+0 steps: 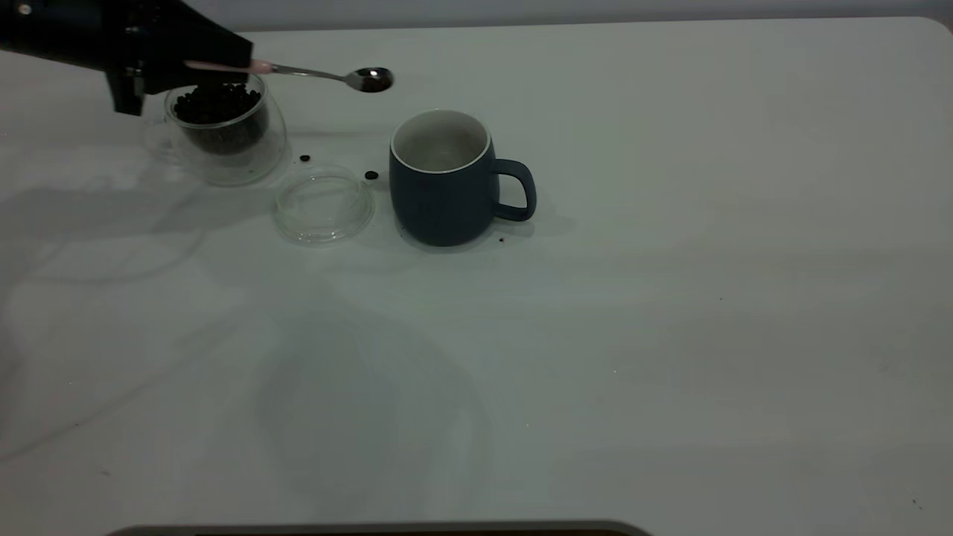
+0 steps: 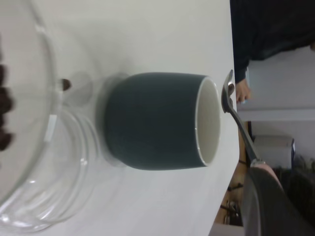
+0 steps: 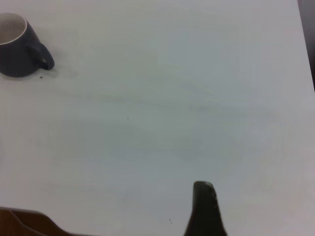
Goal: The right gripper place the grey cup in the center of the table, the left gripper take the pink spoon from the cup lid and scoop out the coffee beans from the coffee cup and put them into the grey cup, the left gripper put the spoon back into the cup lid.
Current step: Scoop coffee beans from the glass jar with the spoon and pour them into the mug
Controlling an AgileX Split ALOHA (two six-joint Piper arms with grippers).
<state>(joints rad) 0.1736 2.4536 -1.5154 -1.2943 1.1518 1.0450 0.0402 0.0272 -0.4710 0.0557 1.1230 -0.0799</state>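
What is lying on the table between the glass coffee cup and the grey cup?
In the exterior view, the cup lid and two loose coffee beans lie between the coffee cup and the grey cup.

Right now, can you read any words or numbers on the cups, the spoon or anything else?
None: no words, numbers or signs can be read.
The grey cup is plain.
The coffee cup and cup lid are clear glass, unmarked.
The pink spoon shows no lettering.

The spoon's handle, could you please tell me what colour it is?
Pale pink, on the pink spoon; it shows best in the exterior view.
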